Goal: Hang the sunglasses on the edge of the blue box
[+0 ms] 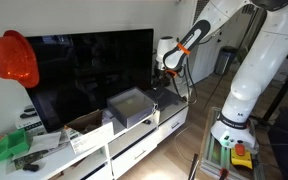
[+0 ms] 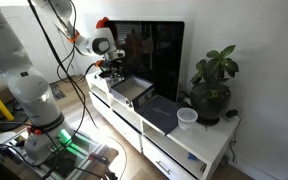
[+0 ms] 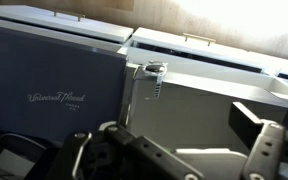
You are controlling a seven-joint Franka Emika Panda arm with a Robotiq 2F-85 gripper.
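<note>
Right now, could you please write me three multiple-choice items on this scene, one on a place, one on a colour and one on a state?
1. Where does the blue box stand?
A) on the floor
B) on the white cabinet, in front of the TV
C) on top of the screen

2. What colour is the cup beside the potted plant?
A) white
B) red
C) black

3. In what state is the pincer?
A) shut on the cup
B) out of every view
C) open

Answers:
1 B: both exterior views show it on the cabinet top below the screen.
2 A: it shows plain white next to the dark pot.
3 C: the wrist view shows it spread wide with nothing held.
</note>
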